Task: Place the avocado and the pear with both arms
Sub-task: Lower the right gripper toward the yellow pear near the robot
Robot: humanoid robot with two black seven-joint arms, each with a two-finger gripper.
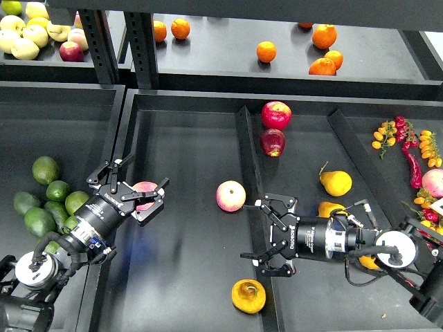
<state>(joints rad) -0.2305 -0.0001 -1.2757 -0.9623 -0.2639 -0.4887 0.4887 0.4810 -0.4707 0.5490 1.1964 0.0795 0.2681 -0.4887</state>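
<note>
The pear [248, 296], golden yellow-orange with a dark blemish, lies at the front of the middle bin. My right gripper [253, 232] is open and empty. It points left over the divider, just above the pear and not touching it. Several green fruits lie in the left bin; the dark elongated avocado [38, 221] is among them, beside my left arm. My left gripper [142, 185] is open over the middle bin's left edge. Its right finger is over a pink-red apple [147, 191], and I cannot tell if they touch.
A second pink apple [230, 196] lies mid-bin. Two red apples [275, 115] and yellow pears [336, 182] are in the right bin. A divider [243, 131] splits the bins. Oranges [266, 51] sit on the back shelf. Chillies and small tomatoes [415, 155] lie far right.
</note>
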